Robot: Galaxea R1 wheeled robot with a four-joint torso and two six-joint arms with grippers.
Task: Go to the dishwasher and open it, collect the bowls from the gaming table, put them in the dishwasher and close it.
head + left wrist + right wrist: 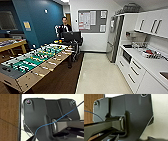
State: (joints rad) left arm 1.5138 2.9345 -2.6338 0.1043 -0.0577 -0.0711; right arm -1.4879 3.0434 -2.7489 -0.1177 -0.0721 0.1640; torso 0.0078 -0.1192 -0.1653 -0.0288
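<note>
Room, head view: kitchenette on one side, games area on the other.

Item: wooden-sided table-football table with green field and metal rods [35,62], standing on dark brown wood-look floor [60,82], running from the near left toward the middle of the room.

Item: pale cream floor strip [100,75] between the table-football table and the kitchen units.

Item: white kitchen surface [150,62] along the right wall, with white drawers [132,72] below and white upper cupboard doors [152,25] above. A wire dish rack holding red and white ware [151,53] sits on this surface.

Item: tall stainless-steel refrigerator [113,37] at the far end of the units.

Item: grey notice board with paper sheets [92,21] on the far white wall.

Item: person in dark clothing [64,27] behind a black rig, at the far end of the table-football table, before a teal wall [40,20].

Item: yellow-topped wooden table [11,45] at the far left.

Dishwasher, bowls: location cannot be told.

Left and right end effector: opening and contents cannot be told from the wrist views.
</note>
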